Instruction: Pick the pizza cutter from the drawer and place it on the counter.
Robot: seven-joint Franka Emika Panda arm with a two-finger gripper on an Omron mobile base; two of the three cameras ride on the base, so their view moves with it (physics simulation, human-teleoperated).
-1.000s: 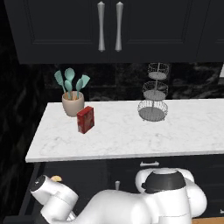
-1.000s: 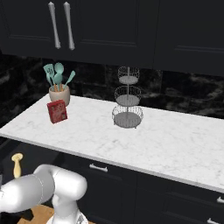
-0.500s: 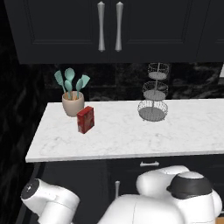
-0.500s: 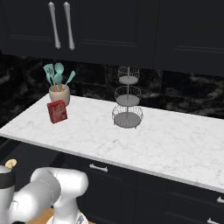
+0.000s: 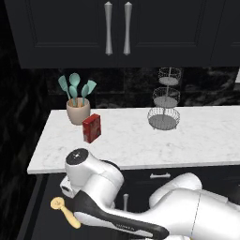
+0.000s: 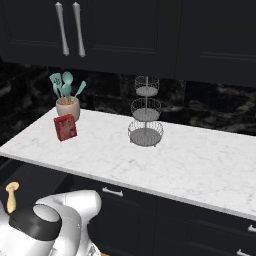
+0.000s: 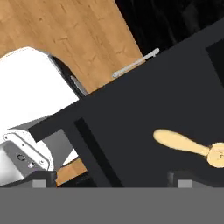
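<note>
Since a second ago the arm has swung right over the open drawer. The gripper, jaws wide and empty, hangs just short of the pizza cutter, which lies flat inside, tan handle toward the claw's middle, wheel end away. Beyond, the counter waits

Arm folded low, tool pointing down, jaws spread wide, empty.
</note>
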